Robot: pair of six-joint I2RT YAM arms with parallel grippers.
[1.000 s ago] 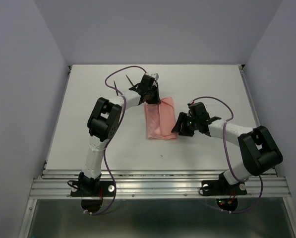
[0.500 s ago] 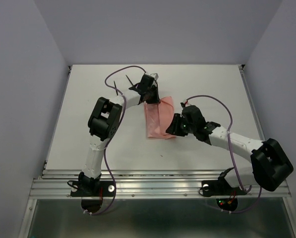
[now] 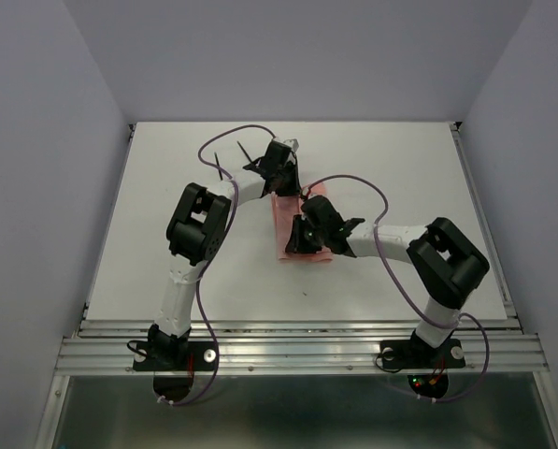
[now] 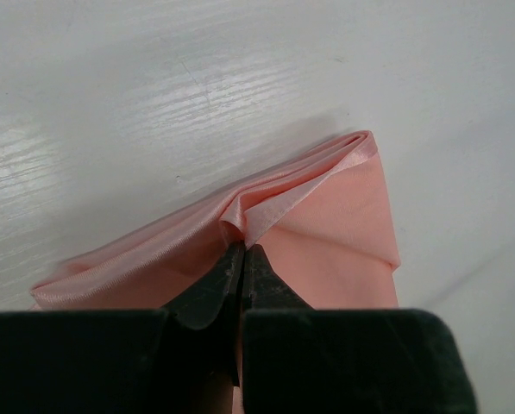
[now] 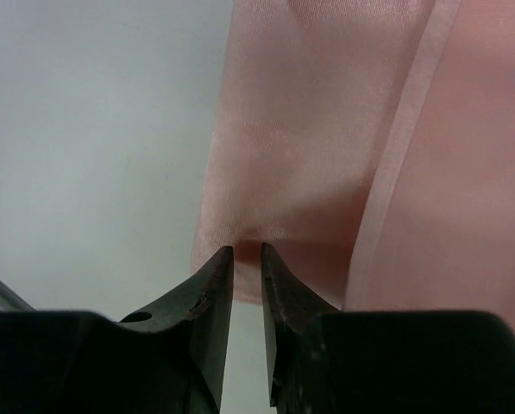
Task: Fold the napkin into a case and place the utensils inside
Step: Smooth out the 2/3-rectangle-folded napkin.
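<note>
- Over the table, from above, one napkin lies as a long narrow strip, partly folded; I judge the folding step to be in hand, the case not yet made and nothing put inside it.
- At the napkin's far end sits the left gripper; the right gripper reaches over the napkin's near half from the right; two grippers and two purple cables in all.
- Beyond the napkin's far-left corner, well apart from it, lie two slim black utensils, the second utensil further left; they are too small to tell fork from spoon.
- Left wrist view: the left gripper is pressed together on a raised pleat of the napkin; folded layers fan out past the tips onto the table.
- Right wrist view: the right gripper stands a narrow slit apart, tips at the napkin's edge beside the bare table; whether cloth lies between them I cannot tell.
- Next, I judge, the right fingers must pinch that edge and carry it across the napkin while the left pins the far end; taking too few layers could spoil the pouch.
</note>
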